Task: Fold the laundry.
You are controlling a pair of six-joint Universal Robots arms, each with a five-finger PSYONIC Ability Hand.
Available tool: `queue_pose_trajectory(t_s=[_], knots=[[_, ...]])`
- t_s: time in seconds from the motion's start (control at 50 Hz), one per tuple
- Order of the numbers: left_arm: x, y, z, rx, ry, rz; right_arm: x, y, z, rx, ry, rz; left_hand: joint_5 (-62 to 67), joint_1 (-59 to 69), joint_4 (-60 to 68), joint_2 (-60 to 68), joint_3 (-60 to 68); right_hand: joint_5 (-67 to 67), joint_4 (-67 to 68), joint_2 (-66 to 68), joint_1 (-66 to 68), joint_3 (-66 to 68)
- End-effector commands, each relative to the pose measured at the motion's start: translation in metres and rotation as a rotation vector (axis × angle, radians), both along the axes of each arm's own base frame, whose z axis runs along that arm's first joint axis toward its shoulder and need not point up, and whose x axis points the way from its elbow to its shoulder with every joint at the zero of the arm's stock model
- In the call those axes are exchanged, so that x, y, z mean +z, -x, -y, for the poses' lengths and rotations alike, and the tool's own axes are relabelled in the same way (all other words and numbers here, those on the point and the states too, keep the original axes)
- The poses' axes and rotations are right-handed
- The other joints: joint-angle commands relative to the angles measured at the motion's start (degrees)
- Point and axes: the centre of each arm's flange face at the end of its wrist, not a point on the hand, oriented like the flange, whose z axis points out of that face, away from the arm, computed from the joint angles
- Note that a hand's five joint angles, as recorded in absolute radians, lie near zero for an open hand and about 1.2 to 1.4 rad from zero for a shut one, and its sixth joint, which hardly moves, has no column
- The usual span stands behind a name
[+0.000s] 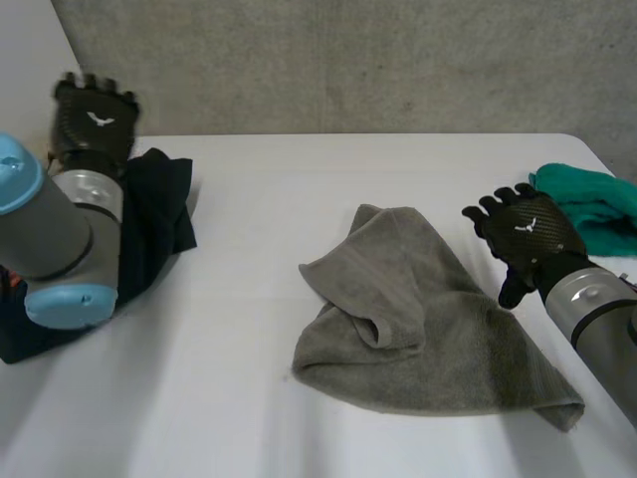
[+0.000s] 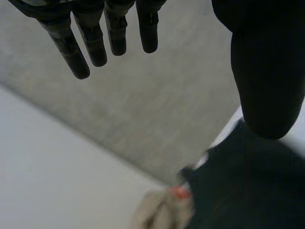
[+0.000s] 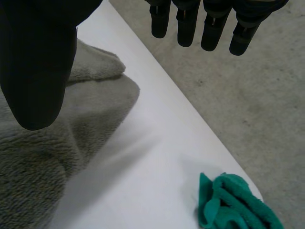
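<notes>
Left hand in from above, fingers straight and slightly spread, thumb set well apart from them. Beyond the fingertips, a rough grey surface, with a plain pale surface beside it. Under the thumb, a dark cloth, bunched. Just beside its edge, a small orange-red spot on a beige thing, possibly touching the cloth, but too blurred to tell.

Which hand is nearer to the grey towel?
Right. The right hand is just beside the grey towel, at its edge; the left hand is far off, by the dark cloth.
</notes>
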Motion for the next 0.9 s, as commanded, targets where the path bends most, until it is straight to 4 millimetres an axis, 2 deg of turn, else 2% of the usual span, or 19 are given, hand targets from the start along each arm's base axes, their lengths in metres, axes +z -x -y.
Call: queue_pose_trajectory(t_s=[0.02,0.04,0.1,0.14,0.24,0.34,0.42,0.44,0.52,0.54,0.58,0.6,0.64,0.66,0.72,0.8,0.82,0.88,0.9], knots=[[-0.013,0.055,-0.064,-0.301,-0.176,-0.113,0.016,0.009,0.006,-0.031,0.016,-0.011,-0.41,-1.68,-0.92,-0.86,-1.05,-2.41,-1.99,-1.98,-2.96,-2.29],[-0.018,0.069,-0.081,-0.375,-0.214,-0.131,0.019,0.013,0.007,-0.043,-0.007,-0.017,-0.24,-1.52,-0.75,-0.69,-0.89,-2.41,-1.99,-1.98,-2.96,-2.29],[-0.028,0.095,-0.112,-0.512,-0.271,-0.144,0.021,0.019,0.004,-0.048,-0.093,-0.040,-0.07,-1.35,-0.58,-0.52,-0.72,-2.33,-1.92,-1.90,-2.88,-2.21],[-0.038,0.106,-0.125,-0.567,-0.301,-0.130,0.020,0.020,-0.001,-0.027,-0.147,-0.059,0.26,-1.01,-0.25,-0.18,-0.38,-2.33,-1.91,-1.90,-2.88,-2.20],[-0.090,0.140,-0.154,-0.720,-0.416,-0.046,0.008,0.024,-0.016,0.070,-0.274,-0.152,1.94,0.66,1.42,1.49,1.29,-1.16,-0.74,-0.72,-1.70,-1.03],[-0.117,0.157,-0.146,-0.763,-0.435,0.001,-0.013,0.036,-0.012,0.060,-0.297,-0.142,7.48,6.20,6.97,7.03,6.83,-0.65,-0.23,-0.21,-1.19,-0.52],[-0.128,0.165,-0.145,-0.795,-0.446,0.015,-0.035,0.037,-0.007,0.060,-0.250,-0.133,12.87,11.59,12.35,12.42,12.22,0.87,1.29,1.30,0.32,0.99],[-0.128,0.166,-0.145,-0.809,-0.446,0.015,-0.039,0.037,-0.007,0.058,-0.241,-0.134,16.88,15.60,16.37,16.43,16.23,1.03,1.45,1.47,0.49,1.16],[-0.125,0.169,-0.143,-0.848,-0.442,-0.001,-0.059,0.037,-0.003,0.054,-0.223,-0.134,50.47,49.20,49.96,50.03,49.83,8.40,8.82,8.84,7.86,8.53],[-0.122,0.170,-0.144,-0.849,-0.428,0.001,-0.066,0.037,0.001,0.050,-0.230,-0.134,65.69,64.41,65.18,65.24,65.05,18.76,19.18,19.19,18.21,18.89],[-0.119,0.171,-0.144,-0.840,-0.417,-0.002,-0.071,0.037,0.003,0.048,-0.240,-0.134,65.84,64.57,65.33,65.40,65.20,30.08,30.50,30.51,29.53,30.20],[-0.114,0.170,-0.142,-0.814,-0.405,-0.007,-0.075,0.037,0.006,0.046,-0.250,-0.136,65.84,64.57,65.33,65.40,65.20,49.29,49.71,49.72,48.74,49.41],[-0.104,0.168,-0.139,-0.771,-0.376,-0.019,-0.074,0.038,0.011,0.037,-0.240,-0.134,65.84,64.57,65.33,65.40,65.20,67.51,67.93,67.95,66.97,67.64],[-0.088,0.163,-0.135,-0.716,-0.338,-0.038,-0.071,0.039,0.015,0.025,-0.228,-0.126,65.84,64.57,65.33,65.40,65.20,67.59,68.01,68.02,67.04,67.71],[-0.064,0.154,-0.132,-0.637,-0.286,-0.062,-0.065,0.040,0.019,-0.001,-0.209,-0.102,65.84,64.57,65.33,65.40,65.20,67.59,68.01,68.02,67.04,67.71],[-0.027,0.133,-0.135,-0.551,-0.222,-0.101,-0.009,0.046,0.026,-0.054,-0.024,-0.082,65.84,64.57,65.33,65.40,65.20,67.59,68.01,68.02,67.04,67.71],[-0.009,0.123,-0.137,-0.536,-0.189,-0.119,0.017,0.048,0.024,-0.063,0.059,-0.070,65.84,64.57,65.33,65.40,65.20,67.59,68.01,68.02,67.04,67.71],[0.017,0.104,-0.136,-0.502,-0.130,-0.147,0.043,0.048,0.022,-0.063,0.149,-0.065,65.84,64.57,65.33,65.40,65.20,67.59,68.01,68.02,67.04,67.71],[0.032,0.090,-0.133,-0.474,-0.093,-0.165,0.056,0.048,0.023,-0.066,0.190,-0.062,65.84,64.57,65.33,65.40,65.20,67.59,68.01,68.02,67.04,67.71]])
